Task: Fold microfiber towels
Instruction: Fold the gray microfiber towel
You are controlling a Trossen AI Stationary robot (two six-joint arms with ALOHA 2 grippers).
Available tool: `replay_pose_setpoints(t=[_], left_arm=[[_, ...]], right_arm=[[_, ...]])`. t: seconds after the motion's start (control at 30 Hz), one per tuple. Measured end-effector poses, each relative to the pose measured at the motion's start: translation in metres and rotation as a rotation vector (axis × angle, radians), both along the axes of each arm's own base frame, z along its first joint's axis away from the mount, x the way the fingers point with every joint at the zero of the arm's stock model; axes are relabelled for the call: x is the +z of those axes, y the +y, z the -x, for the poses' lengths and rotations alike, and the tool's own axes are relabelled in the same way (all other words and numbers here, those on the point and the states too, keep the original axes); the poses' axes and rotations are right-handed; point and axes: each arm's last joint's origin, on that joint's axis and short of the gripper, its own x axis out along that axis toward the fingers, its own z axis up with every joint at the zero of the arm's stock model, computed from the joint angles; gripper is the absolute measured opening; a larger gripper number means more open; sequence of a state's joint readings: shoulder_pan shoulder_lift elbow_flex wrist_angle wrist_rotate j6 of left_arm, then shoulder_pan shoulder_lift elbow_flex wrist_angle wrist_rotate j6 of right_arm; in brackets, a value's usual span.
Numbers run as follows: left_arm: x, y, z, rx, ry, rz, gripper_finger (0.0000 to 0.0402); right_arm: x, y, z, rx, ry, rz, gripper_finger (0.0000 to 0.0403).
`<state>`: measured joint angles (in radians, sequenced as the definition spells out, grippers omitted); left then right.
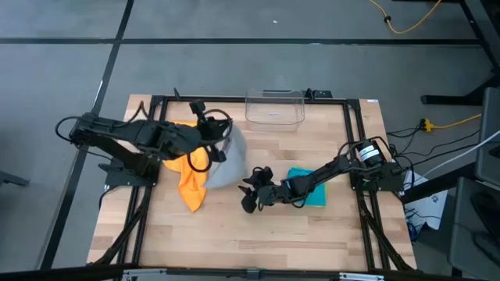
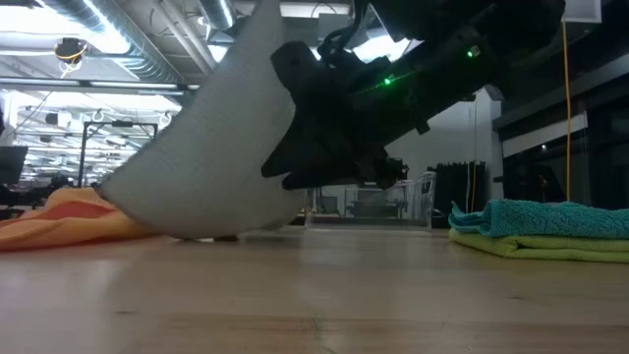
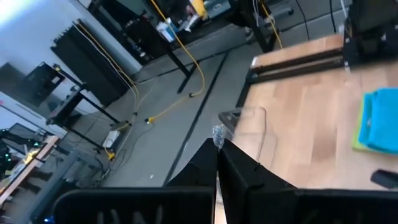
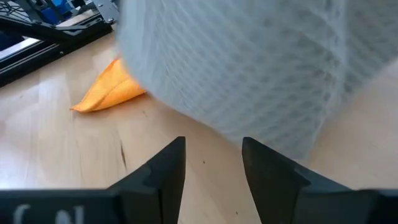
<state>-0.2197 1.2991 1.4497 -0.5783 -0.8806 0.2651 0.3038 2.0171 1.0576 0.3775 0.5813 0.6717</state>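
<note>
A light grey towel [image 1: 229, 158] hangs from my left gripper [image 1: 214, 139], which is shut on it above the table's middle left. Its lower edge rests on the wood [image 2: 211, 234]. An orange towel [image 1: 191, 178] lies crumpled on the table under and beside it. My right gripper [image 4: 212, 155] stands open, low over the table, its fingers just short of the grey towel's [image 4: 249, 68] lower part and touching nothing. At the right a folded teal towel [image 1: 311, 186] lies on a lime green one [image 2: 550, 248]. My left gripper pinches a small bit of the grey towel's upper edge [image 3: 217, 132] between its two shut fingers. The fingers reach out nearly level from the table's left. The towel hangs below them, spread wide, with its bottom edge [image 2: 211, 234] on the table.
A clear plastic bin [image 1: 274, 107] stands at the far edge, middle. Black frame rails [image 1: 148, 164] run along the table's left and right sides. Bare wood lies along the near edge.
</note>
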Motion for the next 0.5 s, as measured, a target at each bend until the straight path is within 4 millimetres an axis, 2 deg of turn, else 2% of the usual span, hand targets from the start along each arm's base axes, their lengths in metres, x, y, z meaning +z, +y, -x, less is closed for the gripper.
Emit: replay_pose_setpoints(t=[0.17, 0.3, 0.4, 0.5], left_arm=[[0.005, -0.004, 0.002, -0.020, -0.002, -0.004, 0.0000], [-0.002, -0.009, 0.006, -0.058, 0.075, 0.000, 0.0000], [-0.014, -0.014, 0.013, -0.123, 0.170, 0.096, 0.0000], [-0.026, -0.021, 0.020, -0.176, 0.246, 0.267, 0.0000]], right_arm=[[-0.001, 0.000, 0.001, 0.014, 0.018, 0.013, 0.0161], [0.001, 0.000, 0.002, 0.025, 0.032, 0.021, 0.0161], [0.012, -0.001, 0.007, 0.056, 0.073, 0.010, 0.0161], [0.032, -0.003, 0.018, 0.067, 0.128, 0.020, 0.0161]])
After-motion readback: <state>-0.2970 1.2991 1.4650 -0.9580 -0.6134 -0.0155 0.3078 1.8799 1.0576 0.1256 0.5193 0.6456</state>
